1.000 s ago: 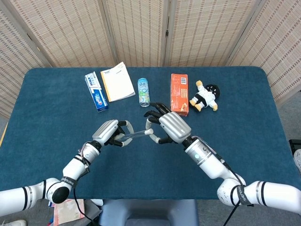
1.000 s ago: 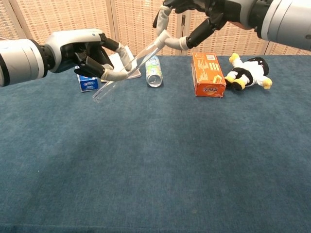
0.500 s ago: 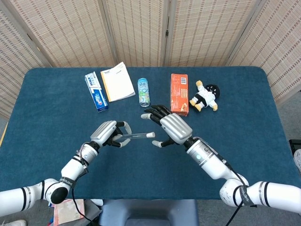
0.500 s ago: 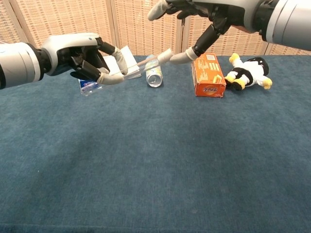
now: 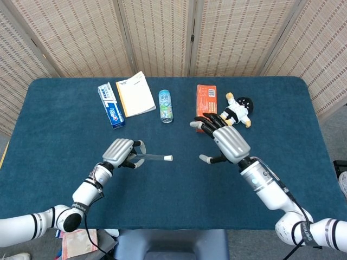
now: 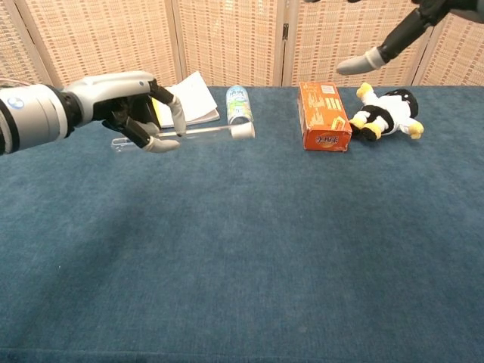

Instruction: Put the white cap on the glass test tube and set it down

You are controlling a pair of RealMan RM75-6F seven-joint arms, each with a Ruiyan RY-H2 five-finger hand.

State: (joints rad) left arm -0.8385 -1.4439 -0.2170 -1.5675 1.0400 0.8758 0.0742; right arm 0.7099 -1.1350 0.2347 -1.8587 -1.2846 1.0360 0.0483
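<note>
My left hand (image 5: 121,152) (image 6: 130,110) grips the glass test tube (image 5: 154,157) (image 6: 198,134), which lies level above the blue table with its white cap (image 5: 168,158) (image 6: 243,131) fitted on the end pointing right. My right hand (image 5: 227,141) hangs to the right of the tube, well apart from it, fingers spread and holding nothing. In the chest view only its fingertips (image 6: 355,63) show at the top right.
Along the back of the blue table (image 5: 65,124) lie a toothpaste box (image 5: 110,105), a white notepad (image 5: 135,93), a small can (image 5: 166,106), an orange box (image 5: 206,105) and a plush toy (image 5: 237,112). A folding screen stands behind the table.
My right hand let go of the cap end and moved away to the right, fingers spreading. My left hand levelled the capped tube from a tilt to horizontal.
</note>
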